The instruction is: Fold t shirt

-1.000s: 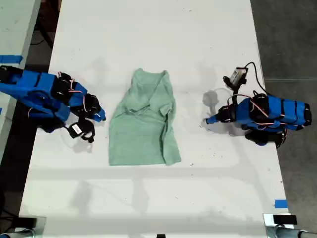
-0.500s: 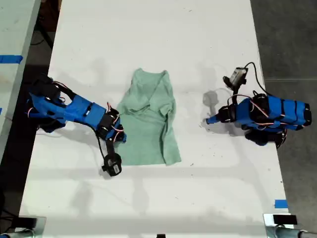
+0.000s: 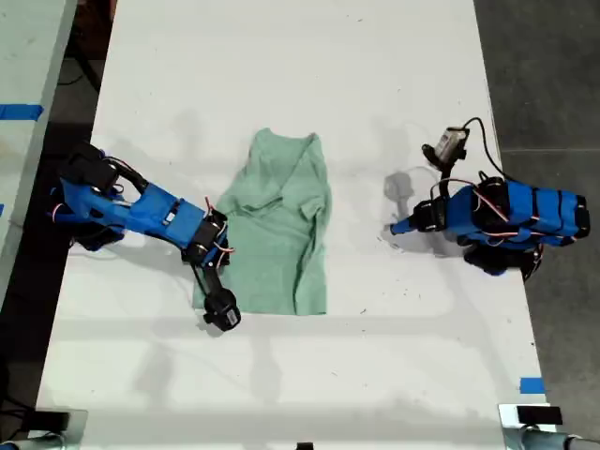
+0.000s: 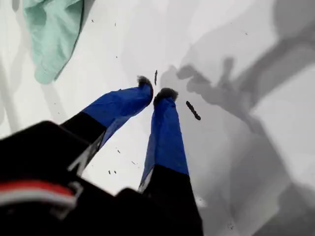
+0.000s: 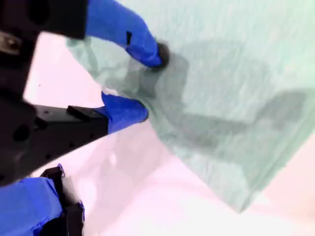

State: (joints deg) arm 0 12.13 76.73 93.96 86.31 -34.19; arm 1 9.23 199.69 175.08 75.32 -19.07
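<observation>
The pale mint-green t shirt [image 3: 277,234] lies wrinkled on the white table [image 3: 281,75], neck opening toward the far end. My second gripper [image 3: 214,267] is at the shirt's hem corner on the exterior view's left. Seen from the second wrist, the second gripper [image 5: 147,83] is open: one blue finger presses on the t shirt [image 5: 236,98] and the other sits at its bunched edge. My first gripper [image 3: 396,226] rests shut over bare table at the exterior view's right, apart from the shirt. The first gripper [image 4: 155,90] holds nothing, and a corner of the t shirt [image 4: 51,34] shows far off.
A second table [image 3: 28,56] with blue tape stands beyond the exterior view's left edge. A blue tape mark [image 3: 532,384] sits near the table's front corner at the exterior view's right. Dark floor [image 3: 544,75] runs along that side.
The second arm swung in from the exterior view's left to the shirt's hem corner. The shirt's lower part has narrowed and shifted slightly toward that arm. The first arm has not moved.
</observation>
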